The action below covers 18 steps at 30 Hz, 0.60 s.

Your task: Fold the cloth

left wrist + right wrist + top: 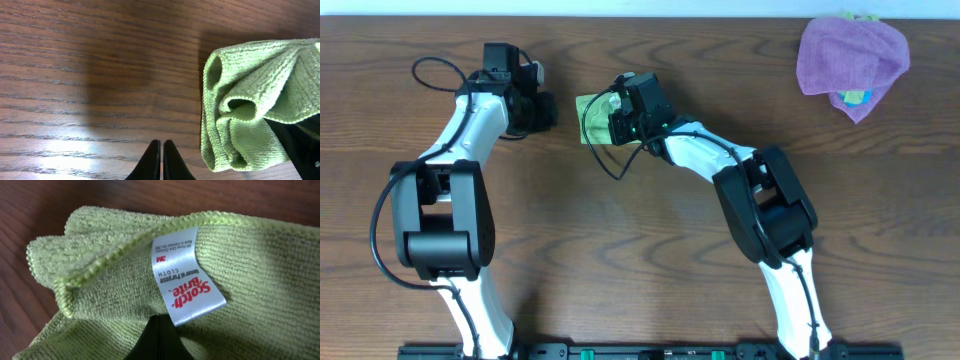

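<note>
The right gripper (158,341) pinches the bunched lime-green cloth (250,255) near its Scotch-Brite tag (186,275) at the overhead's upper centre, apparently mid-fold; the left gripper (161,159), pressed together and empty beside it, should next open and catch an edge.

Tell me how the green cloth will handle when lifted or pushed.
Probably floppy: the cloth sags into loose rounded folds, so it should drape when lifted. Likely light, since its hemmed edge looks thin. Pushed, its ribbed pile would probably drag on the table and bunch rather than slide.
</note>
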Motion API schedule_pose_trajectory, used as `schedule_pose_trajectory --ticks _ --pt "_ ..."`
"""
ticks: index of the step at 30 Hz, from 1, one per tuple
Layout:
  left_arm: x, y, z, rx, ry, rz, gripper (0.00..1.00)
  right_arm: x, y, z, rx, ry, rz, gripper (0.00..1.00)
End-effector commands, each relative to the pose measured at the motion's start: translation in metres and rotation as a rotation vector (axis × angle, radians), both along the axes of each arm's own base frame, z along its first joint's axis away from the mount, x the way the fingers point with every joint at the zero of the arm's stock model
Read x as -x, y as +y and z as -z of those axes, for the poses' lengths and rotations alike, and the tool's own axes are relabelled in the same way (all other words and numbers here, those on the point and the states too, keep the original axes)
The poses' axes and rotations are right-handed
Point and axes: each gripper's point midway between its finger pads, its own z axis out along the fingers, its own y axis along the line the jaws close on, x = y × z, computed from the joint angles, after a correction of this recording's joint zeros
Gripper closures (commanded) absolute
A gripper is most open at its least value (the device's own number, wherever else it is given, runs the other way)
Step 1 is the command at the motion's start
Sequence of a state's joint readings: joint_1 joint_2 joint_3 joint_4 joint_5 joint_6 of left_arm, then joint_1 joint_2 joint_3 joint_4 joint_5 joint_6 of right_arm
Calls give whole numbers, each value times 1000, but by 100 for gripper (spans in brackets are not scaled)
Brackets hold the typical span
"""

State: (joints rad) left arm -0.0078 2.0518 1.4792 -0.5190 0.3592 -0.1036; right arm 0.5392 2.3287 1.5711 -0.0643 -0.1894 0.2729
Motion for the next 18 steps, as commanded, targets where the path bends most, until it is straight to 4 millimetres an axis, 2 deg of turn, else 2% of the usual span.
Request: schedule_pose_trajectory --ticks 1,8,18 --pt "7 1 3 -4 10 7 94 13 -27 38 95 90 30 99" --pt "14 1 11 -4 34 7 94 32 -27 46 88 185 11 98" --pt "6 0 8 10 6 -16 94 44 -18 38 43 234 -25 98"
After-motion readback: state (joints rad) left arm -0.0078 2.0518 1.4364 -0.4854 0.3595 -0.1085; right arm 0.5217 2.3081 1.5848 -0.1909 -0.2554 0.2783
